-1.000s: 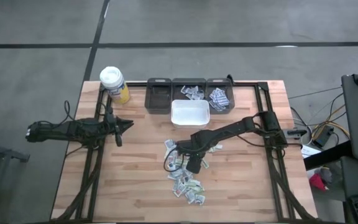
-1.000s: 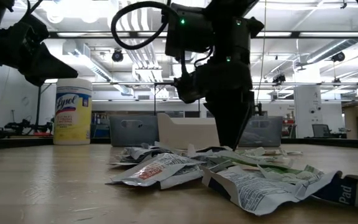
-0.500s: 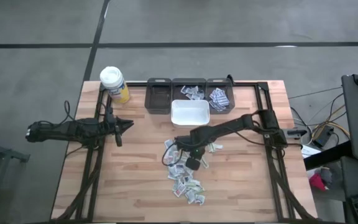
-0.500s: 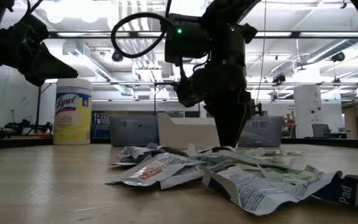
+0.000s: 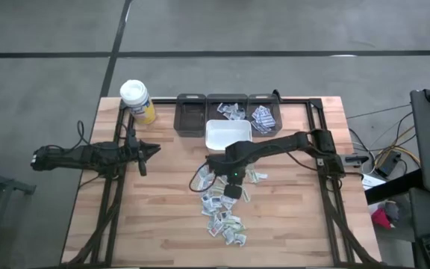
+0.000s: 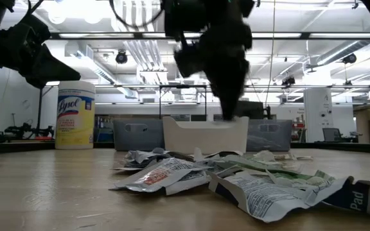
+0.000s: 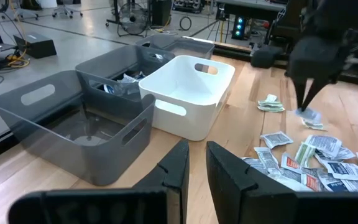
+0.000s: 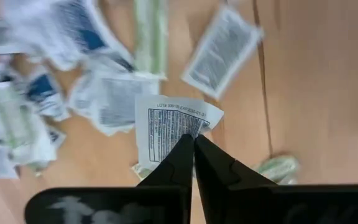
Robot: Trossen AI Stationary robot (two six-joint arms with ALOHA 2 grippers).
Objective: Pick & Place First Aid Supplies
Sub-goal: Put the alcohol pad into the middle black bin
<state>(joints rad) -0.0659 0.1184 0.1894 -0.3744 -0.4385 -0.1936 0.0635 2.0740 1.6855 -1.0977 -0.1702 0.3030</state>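
Right wrist view shows the right pincer (image 8: 193, 144) pinching one printed paper packet (image 8: 173, 121) clear of the pile (image 5: 226, 213) (a lift under way), so next comes carrying it to a grey bin (image 5: 263, 116).

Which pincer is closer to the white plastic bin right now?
The right one. The right pincer hangs just in front of the white plastic bin, over the heap of small flat paper packets, shut on one packet. The left pincer waits well off to its left.
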